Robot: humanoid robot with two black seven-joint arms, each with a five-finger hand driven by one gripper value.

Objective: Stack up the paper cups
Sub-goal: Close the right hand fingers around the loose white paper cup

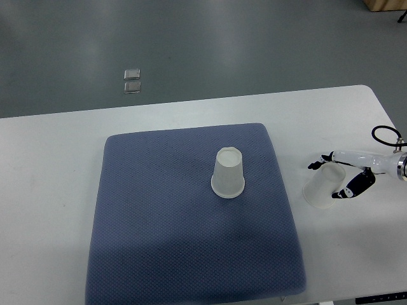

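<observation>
I am at the pick-up step. My right hand (343, 173) reaches in over the white worktop (51, 190), off the right edge of the blue mat (159, 222), and its fingers (351, 186) are curled around the upside-down paper cup (323, 185) there, one dark fingertip above its base end and the others below. I cannot tell how firm any contact is, or whether the cup is clear of the worktop. Its wide mouth points down at the worktop.

The other cup (228, 172) stands upside down near the mat's centre, well apart from the one at my fingers, rim down and base up.

Nothing is stacked yet. Next I need to make sure of my grip, carry my cup leftward over the mat, keep it mouth-down, line it up above the standing cup's base, and lower it squarely; a skewed approach could knock that light cup over.

My left hand does not show.
</observation>
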